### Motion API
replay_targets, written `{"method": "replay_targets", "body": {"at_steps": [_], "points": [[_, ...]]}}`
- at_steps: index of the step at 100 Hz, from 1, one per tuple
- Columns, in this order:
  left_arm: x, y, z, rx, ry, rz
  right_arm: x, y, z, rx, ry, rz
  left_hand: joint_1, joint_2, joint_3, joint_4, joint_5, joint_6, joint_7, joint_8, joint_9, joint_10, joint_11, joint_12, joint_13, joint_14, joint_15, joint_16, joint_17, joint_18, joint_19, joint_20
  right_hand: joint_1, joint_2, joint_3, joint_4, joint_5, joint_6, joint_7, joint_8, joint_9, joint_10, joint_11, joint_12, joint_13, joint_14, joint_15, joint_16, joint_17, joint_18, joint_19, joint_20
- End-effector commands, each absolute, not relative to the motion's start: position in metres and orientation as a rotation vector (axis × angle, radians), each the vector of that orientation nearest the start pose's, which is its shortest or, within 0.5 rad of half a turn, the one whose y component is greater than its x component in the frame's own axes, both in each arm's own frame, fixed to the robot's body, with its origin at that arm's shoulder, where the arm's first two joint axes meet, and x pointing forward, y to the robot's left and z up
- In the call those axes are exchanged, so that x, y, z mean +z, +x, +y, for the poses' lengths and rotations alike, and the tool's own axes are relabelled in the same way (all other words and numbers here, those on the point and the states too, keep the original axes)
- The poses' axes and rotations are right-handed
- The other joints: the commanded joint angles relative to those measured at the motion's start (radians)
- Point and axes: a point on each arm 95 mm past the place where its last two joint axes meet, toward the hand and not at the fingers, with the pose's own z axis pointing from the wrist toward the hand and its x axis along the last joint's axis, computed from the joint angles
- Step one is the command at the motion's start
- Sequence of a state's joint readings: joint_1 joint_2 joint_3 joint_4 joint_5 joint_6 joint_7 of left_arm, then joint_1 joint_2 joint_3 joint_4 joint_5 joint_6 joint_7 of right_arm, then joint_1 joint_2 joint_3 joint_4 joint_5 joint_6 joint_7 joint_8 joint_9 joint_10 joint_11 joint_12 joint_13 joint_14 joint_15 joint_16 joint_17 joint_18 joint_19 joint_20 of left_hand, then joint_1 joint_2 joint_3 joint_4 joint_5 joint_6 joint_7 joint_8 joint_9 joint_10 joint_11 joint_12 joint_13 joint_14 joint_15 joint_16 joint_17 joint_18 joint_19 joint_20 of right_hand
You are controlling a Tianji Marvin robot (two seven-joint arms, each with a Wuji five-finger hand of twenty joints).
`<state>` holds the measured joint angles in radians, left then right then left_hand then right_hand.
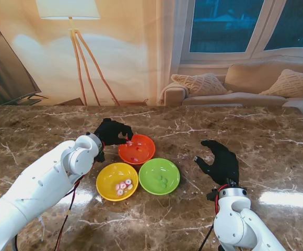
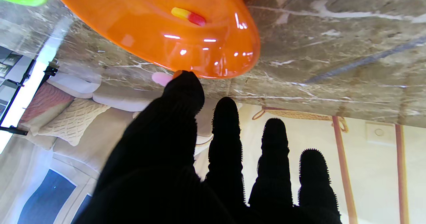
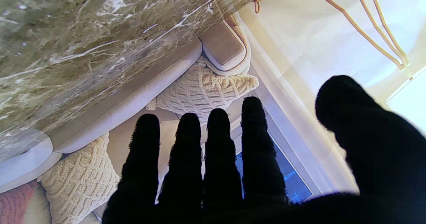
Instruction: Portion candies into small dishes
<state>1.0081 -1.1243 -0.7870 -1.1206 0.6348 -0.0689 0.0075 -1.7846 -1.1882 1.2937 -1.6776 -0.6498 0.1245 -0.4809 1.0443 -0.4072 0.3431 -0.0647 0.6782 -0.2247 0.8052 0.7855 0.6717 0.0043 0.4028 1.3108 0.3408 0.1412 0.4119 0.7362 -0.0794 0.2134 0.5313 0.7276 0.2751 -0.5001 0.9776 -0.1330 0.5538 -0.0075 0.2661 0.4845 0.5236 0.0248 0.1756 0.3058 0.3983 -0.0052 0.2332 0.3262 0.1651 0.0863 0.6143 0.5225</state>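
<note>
Reaching over the left rim of the orange dish (image 1: 137,149), left hand (image 1: 112,132), thumb and forefinger pinched on a pink candy (image 2: 161,78), other fingers (image 2: 275,140) stretched straight. Already lying inside the orange dish, one yellow-and-red candy (image 2: 188,16). Sitting just nearer to me than the orange dish, touching each other: yellow dish (image 1: 117,181) on the left with several pink-and-white candies (image 1: 123,186), green dish (image 1: 159,176) on the right with a few green candies (image 1: 162,181). Hovering well to the right of the orange dish over bare marble table (image 1: 277,141), right hand (image 1: 220,161), fingers (image 3: 218,140) spread wide, holding nothing.
</note>
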Motion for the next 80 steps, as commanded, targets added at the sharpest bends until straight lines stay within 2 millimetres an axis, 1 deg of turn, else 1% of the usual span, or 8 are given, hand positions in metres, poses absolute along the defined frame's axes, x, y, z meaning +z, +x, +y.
{"method": "replay_targets", "body": {"at_steps": [1,8,11,14,18,21,57,80], "points": [[-0.318,0.520,-0.047,-1.575,-1.309,1.636,-0.341,0.343,-0.023,1.642,1.529,0.768,0.015,0.030,0.040,0.036,0.020,-0.009,0.057,0.020,0.041,0.010,-0.005,0.005,0.011,0.007,-0.001,0.005,-0.005,-0.002,0.007,0.019,-0.030,0.007,0.006,0.033,0.001,-0.023,0.009,-0.012,-0.006,-0.012,-0.003,0.012,-0.004,-0.002,0.002,0.012,-0.001,-0.002,0.015,0.027],[-0.320,0.521,-0.050,-1.585,-1.316,1.633,-0.341,0.343,-0.023,1.641,1.528,0.767,-0.006,-0.006,0.088,0.030,0.039,0.001,0.073,-0.036,0.037,0.006,-0.011,-0.034,0.017,0.003,-0.007,-0.003,-0.007,0.003,0.012,0.013,-0.027,0.004,0.008,0.033,0.002,-0.023,0.009,-0.012,-0.007,-0.012,-0.004,0.012,-0.004,-0.003,0.002,0.011,-0.002,-0.002,0.015,0.027],[-0.320,0.521,-0.051,-1.591,-1.315,1.631,-0.341,0.343,-0.023,1.640,1.528,0.766,-0.018,-0.032,0.115,0.029,0.055,0.011,0.076,-0.093,0.014,0.007,0.002,-0.104,0.021,0.001,-0.012,-0.008,-0.008,0.009,0.009,0.007,-0.026,0.002,0.009,0.033,0.001,-0.022,0.009,-0.012,-0.007,-0.012,-0.004,0.012,-0.004,-0.003,0.002,0.011,-0.002,-0.002,0.015,0.027],[-0.321,0.522,-0.052,-1.593,-1.313,1.635,-0.341,0.343,-0.024,1.640,1.528,0.765,-0.042,-0.059,0.131,0.027,0.060,0.034,0.053,-0.172,-0.028,0.011,0.033,-0.219,0.019,0.000,-0.023,-0.019,-0.008,0.012,0.001,0.001,-0.026,0.001,0.009,0.033,0.001,-0.021,0.009,-0.012,-0.007,-0.012,-0.004,0.012,-0.004,-0.002,0.002,0.011,-0.002,-0.002,0.015,0.027],[-0.320,0.522,-0.052,-1.593,-1.307,1.650,-0.341,0.343,-0.024,1.640,1.528,0.763,-0.075,-0.098,0.149,0.025,0.051,0.076,-0.034,-0.267,-0.085,0.015,0.070,-0.493,0.009,0.000,-0.041,-0.036,-0.010,0.015,-0.017,-0.005,-0.025,0.000,0.010,0.034,0.000,-0.021,0.009,-0.012,-0.006,-0.012,-0.004,0.012,-0.005,-0.003,0.002,0.011,-0.002,-0.002,0.015,0.027],[-0.320,0.521,-0.052,-1.591,-1.304,1.662,-0.341,0.343,-0.024,1.640,1.527,0.762,-0.089,-0.123,0.163,0.029,0.050,0.089,-0.069,-0.298,-0.091,0.017,0.064,-0.548,0.007,0.001,-0.050,-0.041,-0.012,0.016,-0.025,-0.007,-0.024,0.000,0.011,0.034,0.001,-0.022,0.009,-0.012,-0.007,-0.013,-0.004,0.012,-0.004,-0.002,0.002,0.012,-0.002,-0.002,0.015,0.027],[-0.320,0.518,-0.051,-1.610,-1.298,1.668,-0.341,0.342,-0.025,1.640,1.523,0.759,-0.108,-0.128,0.176,0.017,0.069,0.076,-0.104,-0.322,-0.095,0.017,0.059,-0.572,0.011,0.001,-0.064,-0.043,-0.017,0.018,-0.045,-0.004,-0.021,-0.006,0.015,0.034,0.000,-0.020,0.009,-0.012,-0.007,-0.012,-0.004,0.012,-0.005,-0.002,0.002,0.011,-0.002,-0.002,0.014,0.027],[-0.309,0.508,-0.050,-1.663,-1.307,1.586,-0.341,0.342,-0.026,1.637,1.521,0.761,-0.129,-0.114,0.156,0.014,0.036,0.089,-0.121,-0.327,-0.106,0.015,0.051,-0.580,0.015,0.003,-0.066,-0.041,-0.017,0.021,-0.055,0.000,-0.019,-0.007,0.016,0.033,0.000,-0.020,0.009,-0.012,-0.006,-0.012,-0.004,0.012,-0.005,-0.002,0.002,0.011,-0.003,-0.002,0.014,0.027]]}}
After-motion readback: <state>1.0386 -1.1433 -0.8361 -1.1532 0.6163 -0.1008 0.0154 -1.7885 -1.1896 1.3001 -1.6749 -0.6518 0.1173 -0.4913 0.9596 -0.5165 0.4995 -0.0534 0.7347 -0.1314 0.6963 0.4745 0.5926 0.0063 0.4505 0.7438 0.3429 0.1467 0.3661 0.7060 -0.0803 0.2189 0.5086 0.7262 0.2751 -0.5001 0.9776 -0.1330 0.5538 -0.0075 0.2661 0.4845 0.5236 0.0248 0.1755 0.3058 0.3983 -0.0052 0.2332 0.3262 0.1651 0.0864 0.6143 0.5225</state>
